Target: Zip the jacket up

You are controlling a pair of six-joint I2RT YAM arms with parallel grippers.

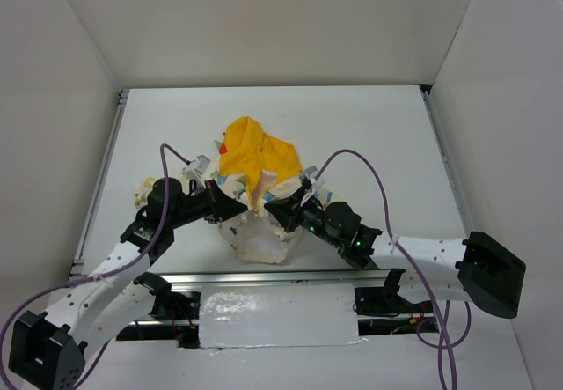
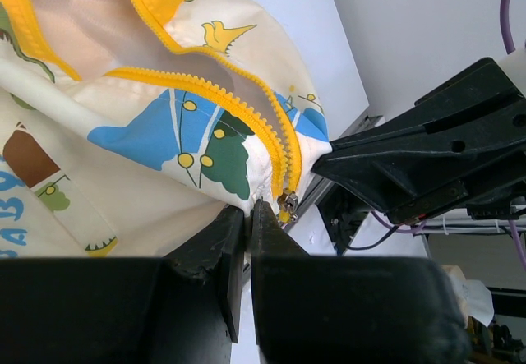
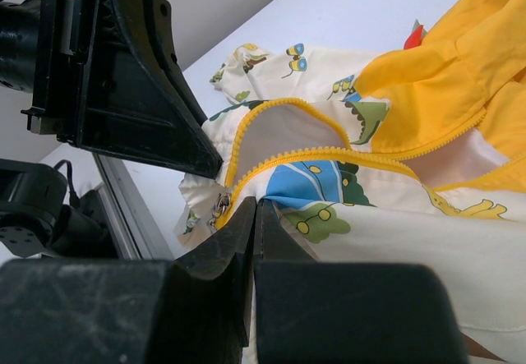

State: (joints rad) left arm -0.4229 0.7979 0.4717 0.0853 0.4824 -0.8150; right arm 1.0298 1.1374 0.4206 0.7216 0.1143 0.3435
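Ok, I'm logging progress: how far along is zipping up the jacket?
Done: both zipper rows meet in the slider at the bottom of the jacket. In hand: the left claw and right claw pinch the hem either side of it. Left: the teeth gape open above, so the whole pull-up remains.

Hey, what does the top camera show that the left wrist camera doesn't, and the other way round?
Only the top view: the yellow hood spread at the far side, both whole arms, the table. Only the left wrist view: the zipper slider at the bottom of the open yellow teeth. Both: the jacket, gripped near its lower edge by the left hand and right hand.
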